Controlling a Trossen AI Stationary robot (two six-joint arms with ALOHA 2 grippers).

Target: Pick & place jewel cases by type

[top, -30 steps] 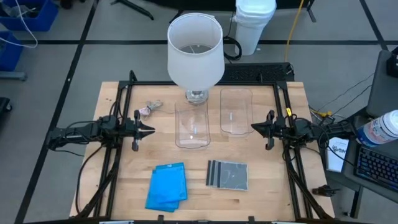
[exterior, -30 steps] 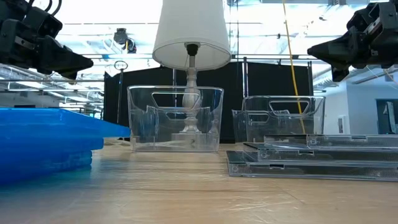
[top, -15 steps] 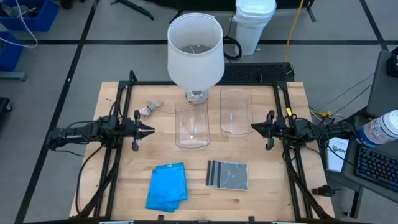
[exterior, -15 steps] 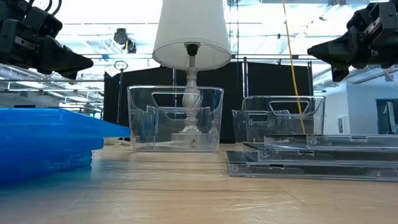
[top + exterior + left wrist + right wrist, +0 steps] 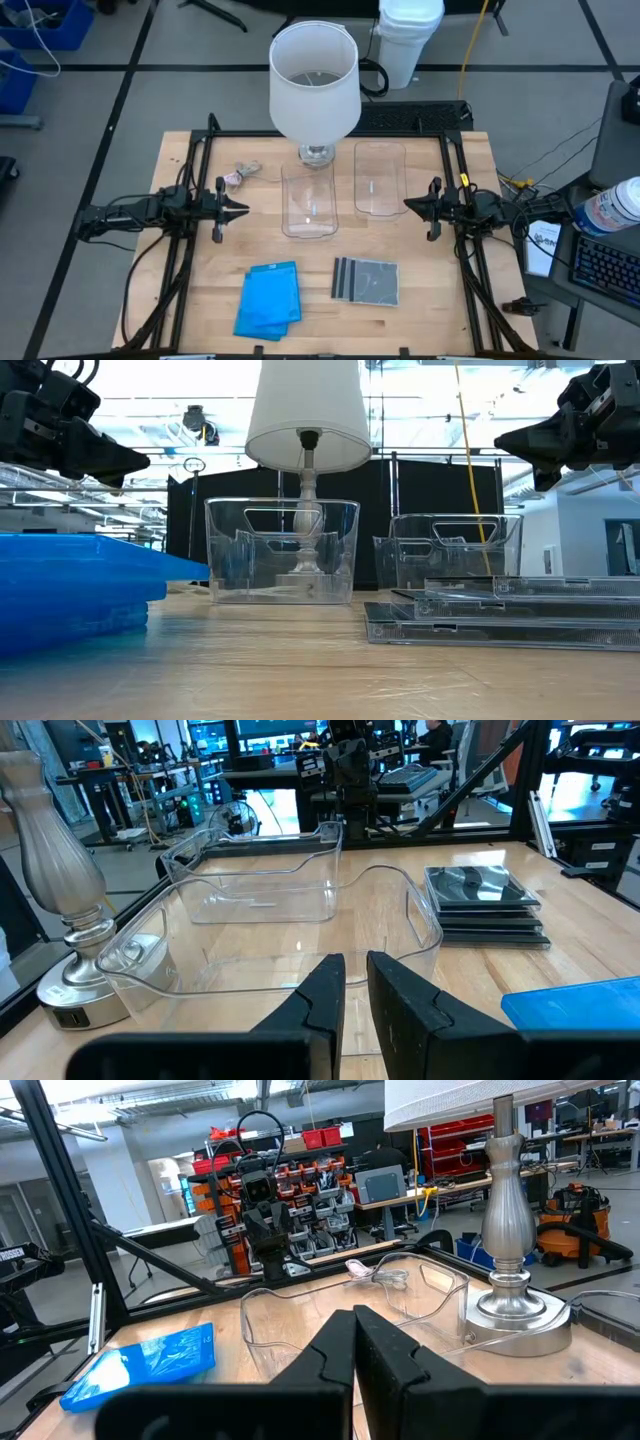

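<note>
Blue jewel cases [image 5: 269, 300] at 7 o'clock and grey jewel cases [image 5: 366, 281] at 5 o'clock lie flat on the worktop [image 5: 430, 305]: light, stiff, slick, brittle, probably best pinched by an edge; left tool [image 5: 243, 210], slightly open, and right tool [image 5: 409, 205], pressed together, hover empty.

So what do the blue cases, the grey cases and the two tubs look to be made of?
Blue cases: likely plastic, translucent bright blue, glossy. Grey cases: likely hard plastic, smoky clear, dark spines, a disc showing through in the left wrist view. Tubs: clear, glossy, probably plastic; the table shows through them.

Counted 2 clear tubs [image 5: 310, 205], 1 lamp [image 5: 314, 82], 1 blue case stack [image 5: 269, 299], 1 grey case stack [image 5: 366, 280], 1 small lump [image 5: 240, 174]
</note>
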